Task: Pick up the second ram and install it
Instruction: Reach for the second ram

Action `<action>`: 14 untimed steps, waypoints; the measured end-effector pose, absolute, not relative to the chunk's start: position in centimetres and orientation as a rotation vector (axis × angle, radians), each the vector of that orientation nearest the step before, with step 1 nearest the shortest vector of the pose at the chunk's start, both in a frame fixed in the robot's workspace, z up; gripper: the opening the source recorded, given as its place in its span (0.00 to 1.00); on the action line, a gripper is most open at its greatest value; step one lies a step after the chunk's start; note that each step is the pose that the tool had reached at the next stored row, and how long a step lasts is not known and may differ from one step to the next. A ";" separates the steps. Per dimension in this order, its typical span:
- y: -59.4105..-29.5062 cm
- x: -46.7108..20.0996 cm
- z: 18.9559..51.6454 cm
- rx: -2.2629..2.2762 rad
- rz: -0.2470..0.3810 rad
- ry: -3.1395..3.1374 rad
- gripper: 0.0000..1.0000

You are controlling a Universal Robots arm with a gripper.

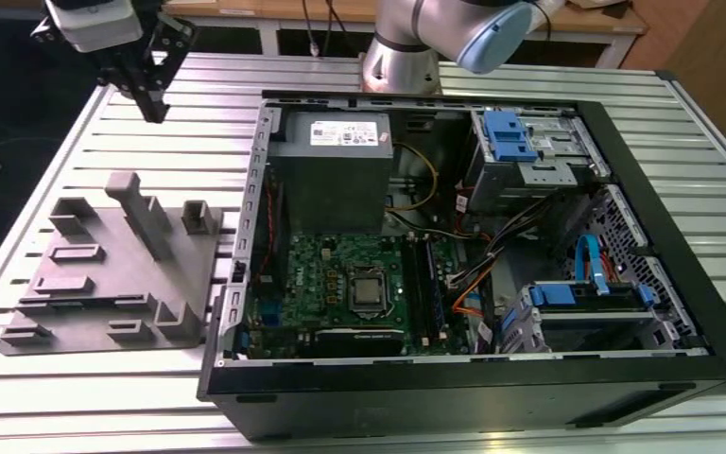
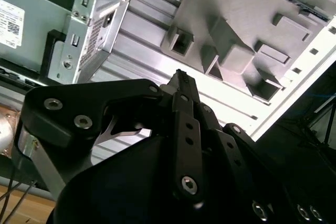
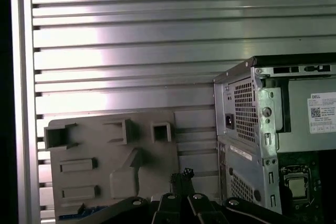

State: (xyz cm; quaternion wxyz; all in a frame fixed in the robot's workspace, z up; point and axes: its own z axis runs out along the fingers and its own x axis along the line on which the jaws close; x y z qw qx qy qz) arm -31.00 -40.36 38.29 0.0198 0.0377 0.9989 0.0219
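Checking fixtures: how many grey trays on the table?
1. The grey tray lies on the table, at the exterior view's left of the computer case; the case could hide others.

the exterior view looks down, well off the pincer, over tray and computer case. both wrist views sit close behind the pincer, facing past it onto tray and case corner.

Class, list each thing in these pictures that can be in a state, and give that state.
Gripper: jaws shut, holding nothing, raised over the table.
Computer case: lying on its side, side panel off, inside exposed.
Grey tray: lying flat on the table beside the case.
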 end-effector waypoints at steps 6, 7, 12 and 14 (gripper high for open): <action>-40.6 -32.5 37.8 0.117 0.068 3.099 0.07; -40.7 -32.7 37.8 0.117 0.068 3.099 0.07; -40.8 -33.7 37.5 0.117 0.068 3.099 0.07; -40.9 -34.2 37.4 0.117 0.068 3.099 0.07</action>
